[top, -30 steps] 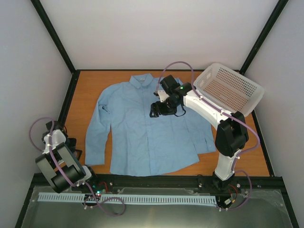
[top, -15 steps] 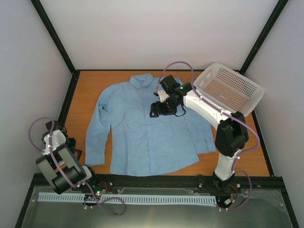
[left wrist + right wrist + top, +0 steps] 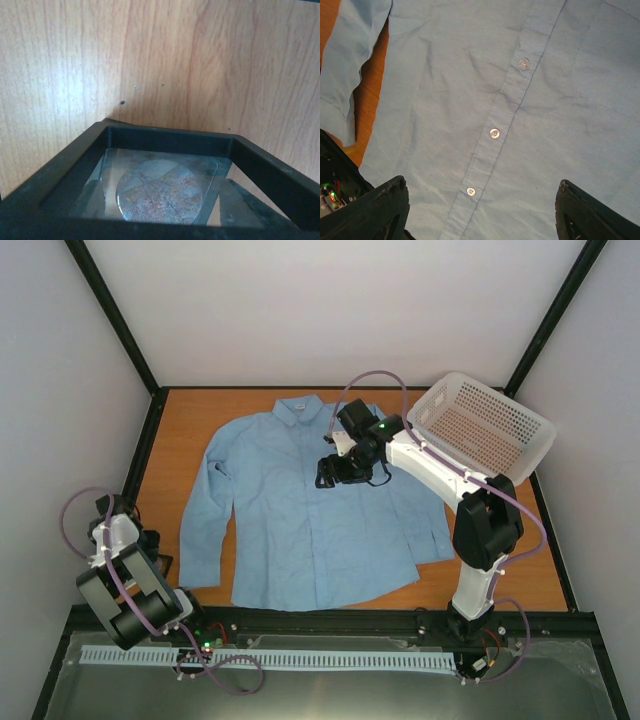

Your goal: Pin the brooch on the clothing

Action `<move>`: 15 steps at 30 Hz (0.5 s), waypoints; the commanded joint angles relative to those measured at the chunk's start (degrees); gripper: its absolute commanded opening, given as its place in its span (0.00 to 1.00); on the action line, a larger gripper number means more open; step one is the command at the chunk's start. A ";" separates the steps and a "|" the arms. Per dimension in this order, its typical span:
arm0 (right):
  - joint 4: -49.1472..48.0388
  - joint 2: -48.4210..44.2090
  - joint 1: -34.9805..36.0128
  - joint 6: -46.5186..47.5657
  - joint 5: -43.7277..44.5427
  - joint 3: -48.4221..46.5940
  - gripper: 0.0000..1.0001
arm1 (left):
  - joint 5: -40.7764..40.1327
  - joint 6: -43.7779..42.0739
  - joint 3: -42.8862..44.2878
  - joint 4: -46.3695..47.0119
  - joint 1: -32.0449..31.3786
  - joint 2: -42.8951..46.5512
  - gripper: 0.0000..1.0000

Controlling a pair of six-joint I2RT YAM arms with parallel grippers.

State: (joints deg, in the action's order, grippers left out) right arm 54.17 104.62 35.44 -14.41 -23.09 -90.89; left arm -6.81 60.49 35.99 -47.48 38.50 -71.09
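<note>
Moved since a second ago: your left gripper (image 3: 118, 550) has closed a shade, close to the table's left side; nothing else shows a shift worth the name.
Unchanged: your right arm, the shirt (image 3: 300, 520) and the white basket (image 3: 480, 425) sit as they did; the shirt lies flat and buttoned, collar to the far side.
Brooch: a round disc (image 3: 159, 192), pale with reddish-brown veining; it lies flat in the black tray (image 3: 170, 141), seemingly under a clear film; the tray stands on the bare table (image 3: 165, 60) at the near left, near the shirt's sleeve but apart from it.
Left gripper: it hangs (image 3: 150, 543) right over the tray; dim grey shapes on either side of the disc may be its fingertips; the jaws stand a bit over half open and are closing; you cannot tell whether they touch the brooch.
Right gripper: spread wide and empty (image 3: 479, 187); it hovers above the button placket (image 3: 494, 133) at chest level, with no contact showing.
Meaning for the task: the slight closing on the left reads as starting the pick; the brooch is not yet lifted, so the pinning is all ahead of you.
Watch for: a thin disc lying flat on the tray floor probably gives your fingers little edge to catch; the film may let it slide.
</note>
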 commanded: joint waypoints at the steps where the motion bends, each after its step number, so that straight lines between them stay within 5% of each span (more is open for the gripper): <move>1: -0.47 -1.30 0.36 0.37 0.17 0.52 0.78 | 0.65 0.03 -0.42 1.17 0.35 -0.67 0.62; 15: -0.30 -1.11 0.37 0.45 0.24 0.29 0.78 | 0.44 0.01 -0.70 1.96 0.41 -1.60 0.50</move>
State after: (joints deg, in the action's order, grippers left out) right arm 54.17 104.62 35.44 -14.39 -23.09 -90.89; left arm -6.13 60.47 35.33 -46.22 38.52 -72.18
